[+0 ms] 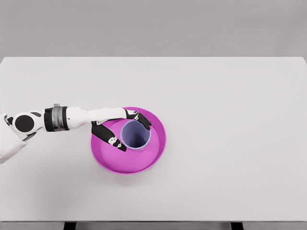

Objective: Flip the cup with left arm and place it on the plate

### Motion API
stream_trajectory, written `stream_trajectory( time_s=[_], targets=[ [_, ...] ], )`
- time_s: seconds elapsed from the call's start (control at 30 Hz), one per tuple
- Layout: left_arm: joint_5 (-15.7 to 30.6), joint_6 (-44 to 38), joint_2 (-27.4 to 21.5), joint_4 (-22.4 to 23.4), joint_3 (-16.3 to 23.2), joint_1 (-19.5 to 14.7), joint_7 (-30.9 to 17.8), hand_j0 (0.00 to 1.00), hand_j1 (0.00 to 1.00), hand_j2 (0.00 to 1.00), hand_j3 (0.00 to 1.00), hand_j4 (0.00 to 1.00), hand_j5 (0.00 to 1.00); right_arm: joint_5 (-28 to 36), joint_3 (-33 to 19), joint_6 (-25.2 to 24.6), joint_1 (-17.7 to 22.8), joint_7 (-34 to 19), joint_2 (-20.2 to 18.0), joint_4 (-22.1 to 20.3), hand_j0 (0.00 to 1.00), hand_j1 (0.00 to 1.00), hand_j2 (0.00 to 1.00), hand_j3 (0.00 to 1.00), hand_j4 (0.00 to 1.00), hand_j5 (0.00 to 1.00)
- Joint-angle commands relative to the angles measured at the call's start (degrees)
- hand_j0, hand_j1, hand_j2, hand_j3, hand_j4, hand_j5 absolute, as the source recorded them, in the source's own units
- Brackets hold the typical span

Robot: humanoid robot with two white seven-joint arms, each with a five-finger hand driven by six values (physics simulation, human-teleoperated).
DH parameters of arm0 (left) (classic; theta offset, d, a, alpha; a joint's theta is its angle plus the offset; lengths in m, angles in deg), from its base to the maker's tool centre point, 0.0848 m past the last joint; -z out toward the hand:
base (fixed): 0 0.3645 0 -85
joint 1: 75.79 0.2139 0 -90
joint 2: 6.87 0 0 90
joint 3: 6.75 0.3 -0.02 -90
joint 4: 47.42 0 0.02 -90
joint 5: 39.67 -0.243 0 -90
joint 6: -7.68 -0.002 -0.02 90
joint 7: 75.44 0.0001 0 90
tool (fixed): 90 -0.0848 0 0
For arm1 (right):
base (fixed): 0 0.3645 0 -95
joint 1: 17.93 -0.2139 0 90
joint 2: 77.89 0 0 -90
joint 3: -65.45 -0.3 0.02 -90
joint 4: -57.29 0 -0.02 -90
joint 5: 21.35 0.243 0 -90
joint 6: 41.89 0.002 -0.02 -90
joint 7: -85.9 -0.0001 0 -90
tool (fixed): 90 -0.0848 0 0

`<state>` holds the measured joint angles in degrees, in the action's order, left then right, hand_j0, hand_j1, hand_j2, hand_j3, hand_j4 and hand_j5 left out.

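Note:
A lavender cup (136, 136) stands upright, mouth up, on the magenta plate (156, 148), slightly right of the plate's middle. My left arm reaches in from the left edge, and the left hand (129, 133) wraps around the cup from its left side. One set of dark fingers (140, 119) curls over the cup's far rim, and the other fingers (113, 140) press its near left side. The hand is shut on the cup. The right arm does not show.
The plate lies on a wide white table (230, 105), left of centre and toward the front. The table's front edge runs along the bottom of the view, with dark legs just below it.

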<state>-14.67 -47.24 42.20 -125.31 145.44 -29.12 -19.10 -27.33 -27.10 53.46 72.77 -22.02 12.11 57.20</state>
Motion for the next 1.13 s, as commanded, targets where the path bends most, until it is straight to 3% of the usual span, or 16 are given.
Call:
stream_trajectory(
  time_s=[0.0,0.43,0.63,0.7,0.8,0.9,1.1],
  targets=[
    [-0.57,-0.08,-0.03,0.11,-0.06,0.00,0.00,0.91,0.91,0.91,0.91,0.91,0.91,0.00,0.00,0.01,0.00,-0.02,0.00,0.00,1.00,1.00,1.00,1.00,1.00,1.00],
    [-0.30,-0.08,-0.20,-0.68,-2.08,-0.79,0.52,0.94,0.94,0.94,0.94,0.94,0.94,0.00,0.00,0.01,0.00,-0.02,0.00,0.00,1.00,1.00,1.00,1.00,1.00,1.00],
    [-0.57,-0.08,-3.36,-0.07,-8.49,0.26,0.52,0.97,0.97,0.97,0.97,0.97,0.97,0.00,0.00,0.01,0.00,-0.02,0.00,0.00,1.00,1.00,1.00,1.00,1.00,1.00],
    [-0.65,-0.08,-5.83,2.13,-10.16,0.70,0.52,1.00,1.00,1.00,1.00,1.00,1.00,0.00,0.00,0.01,0.00,-0.02,0.00,0.00,1.00,1.00,1.00,1.00,1.00,1.00],
    [-0.74,-0.08,-6.97,8.10,-20.18,8.26,0.44,1.00,1.00,1.00,1.00,1.00,1.00,0.00,0.00,0.01,0.00,-0.02,0.00,0.00,1.00,1.00,1.00,1.00,1.00,1.00],
    [-1.01,-0.08,-6.88,13.03,-22.91,8.44,-0.09,1.00,1.00,1.00,1.00,1.00,1.00,0.00,0.00,0.01,0.00,-0.02,0.00,0.00,1.00,1.00,1.00,1.00,1.00,1.00],
    [-1.01,-0.08,-6.97,14.43,-23.08,8.44,0.00,1.00,1.00,1.00,1.00,1.00,1.00,0.00,0.00,0.01,0.00,-0.02,0.00,0.00,1.00,1.00,1.00,1.00,1.00,1.00]
  ],
)
